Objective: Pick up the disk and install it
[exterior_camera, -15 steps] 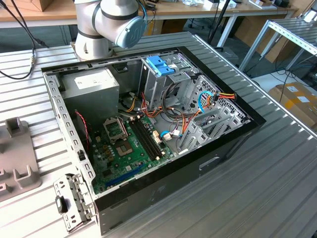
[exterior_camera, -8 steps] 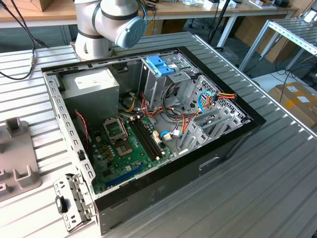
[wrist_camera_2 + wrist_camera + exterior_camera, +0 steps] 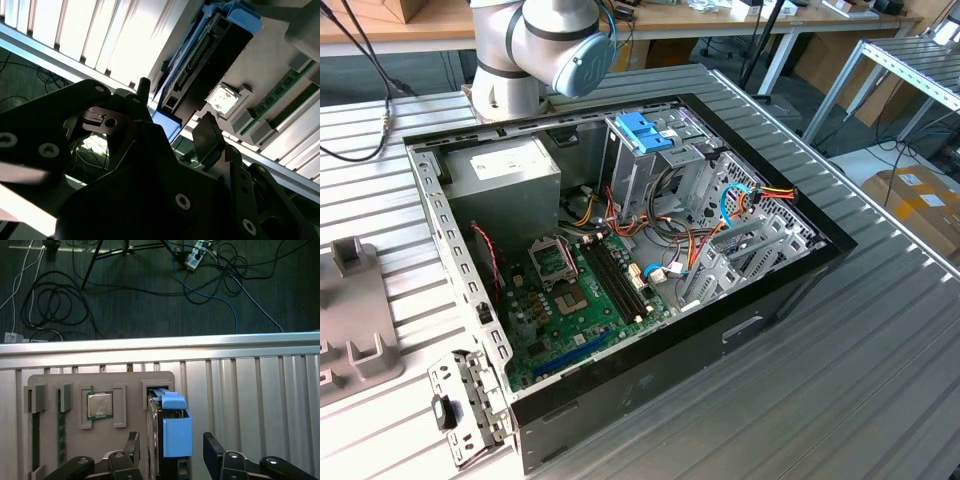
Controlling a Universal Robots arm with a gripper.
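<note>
Disk [image 3: 172,425] is recorded slotted in the grey holder [image 3: 70,380], with the claw [image 3: 171,437] fingers spread to either side of it.

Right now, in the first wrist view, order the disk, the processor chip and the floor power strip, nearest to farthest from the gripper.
1. Disk: straddled by the open gripper, upright in the grey holder.
2. Processor chip: same holder, in a pocket beside the disk.
3. Power strip: on the floor beyond the table, far off.
</note>
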